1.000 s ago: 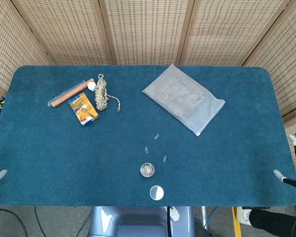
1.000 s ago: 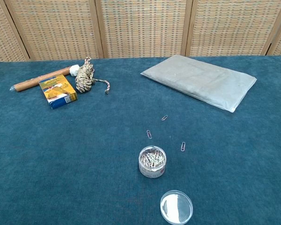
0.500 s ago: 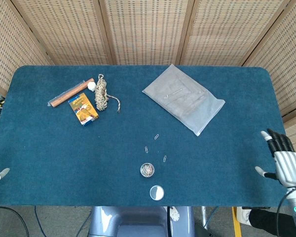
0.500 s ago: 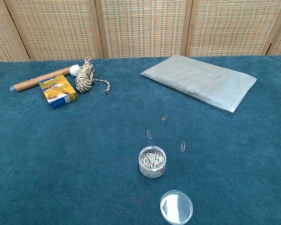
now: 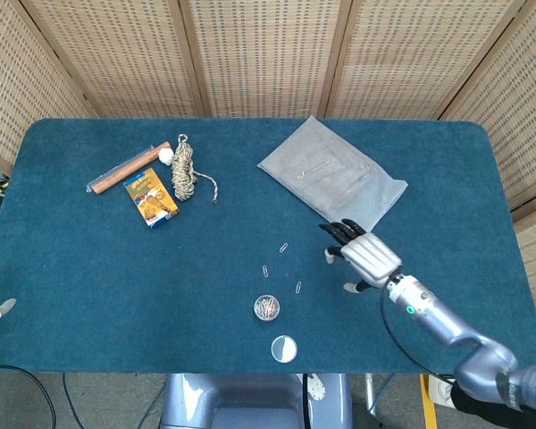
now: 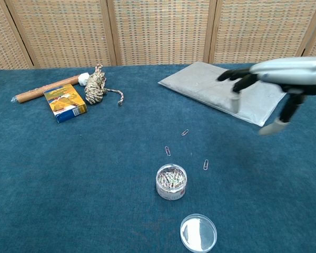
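My right hand (image 5: 364,255) hovers over the blue table (image 5: 89,268) with its fingers spread and nothing in them, palm down; the chest view shows this right hand (image 6: 287,74) raised above the cloth. It is right of several loose paper clips (image 5: 298,287) and in front of the grey bag (image 5: 332,177). A small clear jar of paper clips (image 5: 266,307) stands near the front edge, its round lid (image 5: 284,348) lying beside it. Only a fingertip of my left hand (image 5: 0,307) shows at the table's left edge.
At the back left lie a wooden rod (image 5: 129,168), a white ball (image 5: 165,155), a hank of twine (image 5: 186,170) and an orange box (image 5: 150,197). Wicker screens stand behind the table. The grey bag (image 6: 221,89) lies at the back right.
My right hand has swept in from the table's right edge to above the cloth beside the loose clips. The left fingertip has barely shifted. Nothing on the table has moved.
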`<state>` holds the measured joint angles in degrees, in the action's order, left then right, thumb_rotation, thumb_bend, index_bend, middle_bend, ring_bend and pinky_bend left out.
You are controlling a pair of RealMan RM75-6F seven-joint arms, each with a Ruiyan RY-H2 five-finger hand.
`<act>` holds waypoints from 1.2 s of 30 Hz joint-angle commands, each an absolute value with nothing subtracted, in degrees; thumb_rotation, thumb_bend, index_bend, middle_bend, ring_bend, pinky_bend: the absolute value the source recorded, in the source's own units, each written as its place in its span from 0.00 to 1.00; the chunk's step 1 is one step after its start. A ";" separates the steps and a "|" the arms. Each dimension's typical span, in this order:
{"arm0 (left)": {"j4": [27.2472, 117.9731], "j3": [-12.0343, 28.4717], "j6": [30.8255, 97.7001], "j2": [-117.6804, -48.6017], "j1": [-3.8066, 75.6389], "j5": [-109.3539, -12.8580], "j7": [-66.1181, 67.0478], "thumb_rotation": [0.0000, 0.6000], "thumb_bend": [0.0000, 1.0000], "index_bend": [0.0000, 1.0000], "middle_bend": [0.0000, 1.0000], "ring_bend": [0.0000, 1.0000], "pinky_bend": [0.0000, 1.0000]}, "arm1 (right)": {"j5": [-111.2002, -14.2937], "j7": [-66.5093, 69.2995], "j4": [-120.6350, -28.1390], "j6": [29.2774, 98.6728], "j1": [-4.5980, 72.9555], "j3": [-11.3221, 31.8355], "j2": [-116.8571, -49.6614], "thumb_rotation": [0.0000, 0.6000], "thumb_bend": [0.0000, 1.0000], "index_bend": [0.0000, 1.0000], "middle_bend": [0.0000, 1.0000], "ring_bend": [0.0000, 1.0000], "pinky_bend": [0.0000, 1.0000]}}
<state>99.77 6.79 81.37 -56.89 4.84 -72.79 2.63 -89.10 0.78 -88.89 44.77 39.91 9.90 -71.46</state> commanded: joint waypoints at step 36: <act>99.31 5.86 79.74 -57.66 5.99 -73.35 4.04 1.00 0.06 0.00 0.00 0.00 0.00 | -78.08 -5.16 -74.99 38.63 48.42 6.58 -90.66 1.00 0.30 0.50 0.00 0.00 0.00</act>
<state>99.32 5.87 79.77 -57.68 5.98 -73.36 4.05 -78.28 -4.90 -75.33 38.61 48.25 6.62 -90.32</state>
